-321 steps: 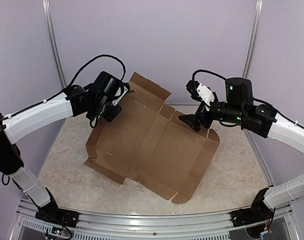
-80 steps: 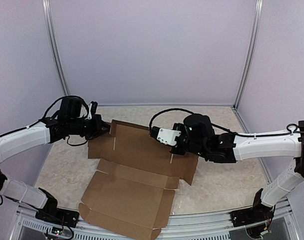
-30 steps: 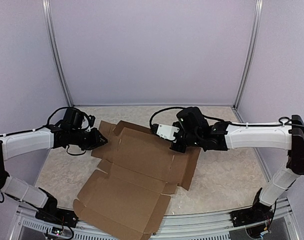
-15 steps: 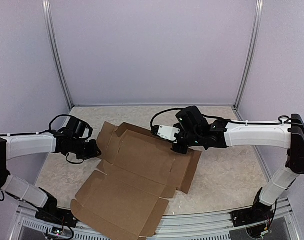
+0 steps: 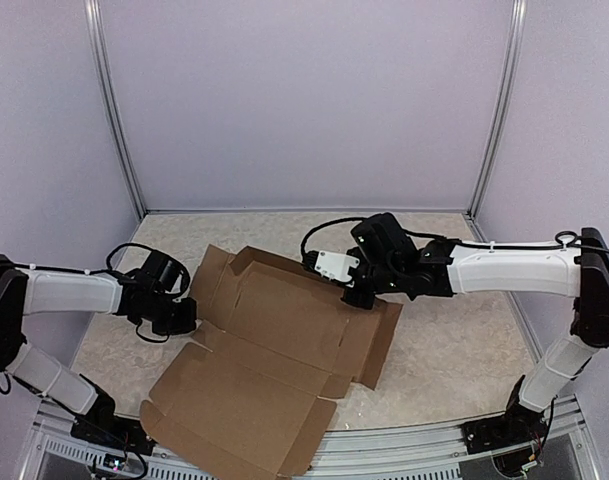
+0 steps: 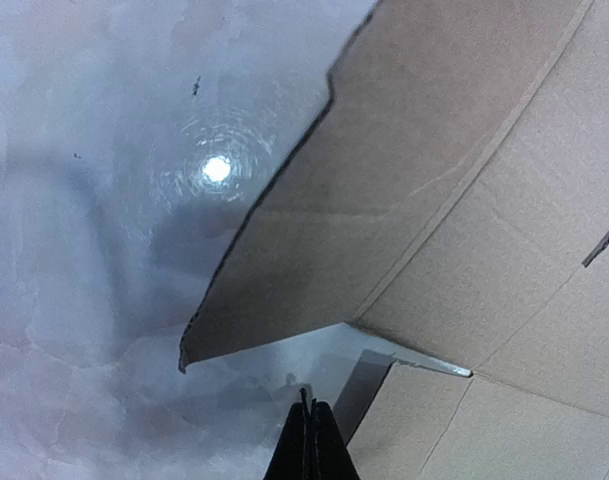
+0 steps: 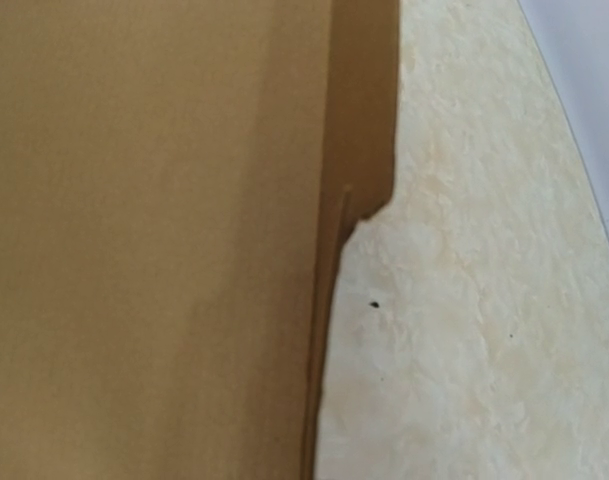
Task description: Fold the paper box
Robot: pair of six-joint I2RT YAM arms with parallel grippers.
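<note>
We are early in the fold. On the table (image 5: 454, 340) the box (image 5: 274, 350) is an opened sheet, spread from the middle toward the near-left edge. No wall is locked and the near panel lies flat.

The right gripper (image 5: 359, 297) sits well above the table at the sheet's far right edge. It is clenched, and we judge it is grasping the board's edge and holding it up; its own camera shows only cardboard (image 7: 154, 240) and table (image 7: 464, 300).

The left gripper (image 5: 184, 318) is just beside the sheet's left edge, with its fingers (image 6: 309, 440) pressed together on nothing. The left flap (image 6: 404, 200) stands tilted up in front of it.

Next, we think the left arm should get under or behind that flap and push it upright while the right arm holds the sheet up.

Against half a second ago, the left arm has moved only slightly nearer and closed its fingers. The right arm has barely moved. Much earlier, the sheet was tilted up farther back between both arms.
</note>
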